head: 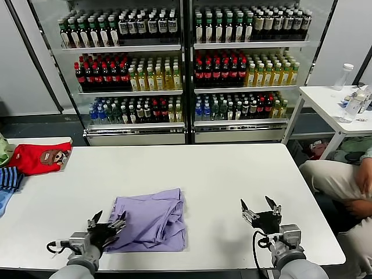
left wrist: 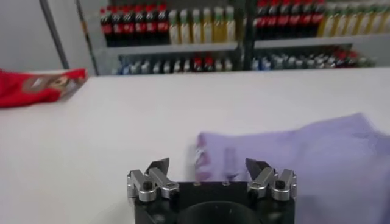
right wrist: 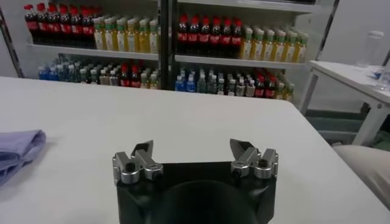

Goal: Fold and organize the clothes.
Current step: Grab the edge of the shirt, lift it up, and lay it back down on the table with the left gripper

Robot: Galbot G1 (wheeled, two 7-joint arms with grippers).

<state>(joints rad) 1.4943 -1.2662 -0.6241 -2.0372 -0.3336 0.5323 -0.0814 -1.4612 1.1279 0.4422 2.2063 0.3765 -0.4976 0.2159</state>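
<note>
We see the lavender T-shirt (head: 150,221) lying folded into a rough square on the white tabletop (head: 221,174), close to its near edge and left of the middle, plain side up. Our left gripper (head: 107,223) sits at the shirt's near left corner with its fingers (left wrist: 159,165) spread apart and nothing between them; in the left wrist view the cloth's edge lies just beyond them. Our right gripper (head: 260,207) hovers near the near edge toward the right corner, well apart from the shirt, fingers (right wrist: 142,150) also wide and empty. A red garment (head: 39,157) and a blue striped cloth (head: 9,180) lie at the tabletop's left edge.
</note>
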